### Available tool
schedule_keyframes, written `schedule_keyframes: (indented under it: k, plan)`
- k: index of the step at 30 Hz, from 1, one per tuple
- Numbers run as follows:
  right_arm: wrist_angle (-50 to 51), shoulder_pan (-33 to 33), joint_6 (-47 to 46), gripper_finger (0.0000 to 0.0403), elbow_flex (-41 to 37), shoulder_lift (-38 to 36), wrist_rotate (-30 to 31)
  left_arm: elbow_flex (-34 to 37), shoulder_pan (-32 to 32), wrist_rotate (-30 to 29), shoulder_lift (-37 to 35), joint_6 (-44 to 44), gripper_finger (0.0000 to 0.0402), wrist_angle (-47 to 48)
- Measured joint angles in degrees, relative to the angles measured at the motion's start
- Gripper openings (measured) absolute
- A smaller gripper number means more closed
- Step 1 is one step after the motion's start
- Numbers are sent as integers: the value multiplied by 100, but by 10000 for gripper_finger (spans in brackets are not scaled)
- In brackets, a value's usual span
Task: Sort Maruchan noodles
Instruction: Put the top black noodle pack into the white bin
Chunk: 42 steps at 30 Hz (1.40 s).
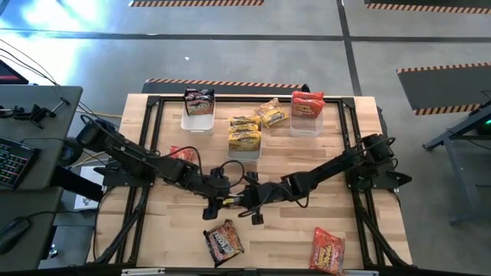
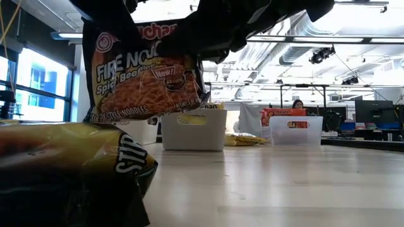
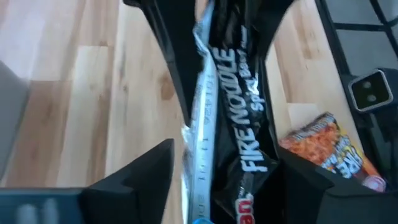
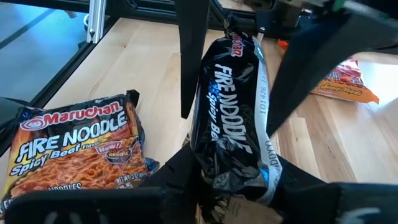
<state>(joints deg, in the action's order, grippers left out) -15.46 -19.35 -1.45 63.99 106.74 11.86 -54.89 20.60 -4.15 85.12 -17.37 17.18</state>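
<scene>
A black Fire Noodle packet (image 4: 231,118) of the Maruchan noodles hangs over the middle of the table between my two grippers. My right gripper (image 4: 236,183) is shut on one end of it. My left gripper (image 3: 224,158) is open. Its fingers (image 4: 189,56) stand on either side of the packet's other end (image 3: 233,134), one close beside it. A second black packet (image 4: 74,149) lies flat on the table near the front edge, and a red one (image 1: 327,251) lies at the front right. In the low view the held packet (image 2: 145,75) shows its printed face. My right gripper pinches the packet's end (image 4: 233,168) that faces the table's right side between its two fingers. It comes from the right, slanting down, and the fingers lie along the packet. The packet stands on edge, lifted clear of the table (image 2: 265,183).
Three clear bins stand at the back: one with a black packet (image 1: 198,115), one with yellow packets (image 1: 244,142), one with red packets (image 1: 307,115). A loose yellow packet (image 1: 272,113) lies between the last two. A red packet (image 1: 182,153) lies under the left arm.
</scene>
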Motion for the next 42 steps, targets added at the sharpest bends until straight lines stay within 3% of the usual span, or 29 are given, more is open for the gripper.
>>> schedule_keyframes:
  k: [5,11,21,27,33,42]
  plan:
    - [-65,-2,0,87,0,0,-5,0,-38,228,0,114,152,7]
    - [-62,-25,-1,97,-2,2,447,0,-48,166,-4,289,86,59]
    - [-171,-56,34,186,2,-1,824,9,-116,102,-390,580,85,674]
    - [31,-58,142,210,2,-18,826,4,-327,-251,-1125,1026,85,1763]
    - [242,-57,153,171,2,-68,760,4,-1055,-704,-1934,1936,85,2804]
    - [524,-48,202,32,-2,-120,645,-49,-3416,-499,-2460,4134,85,3363]
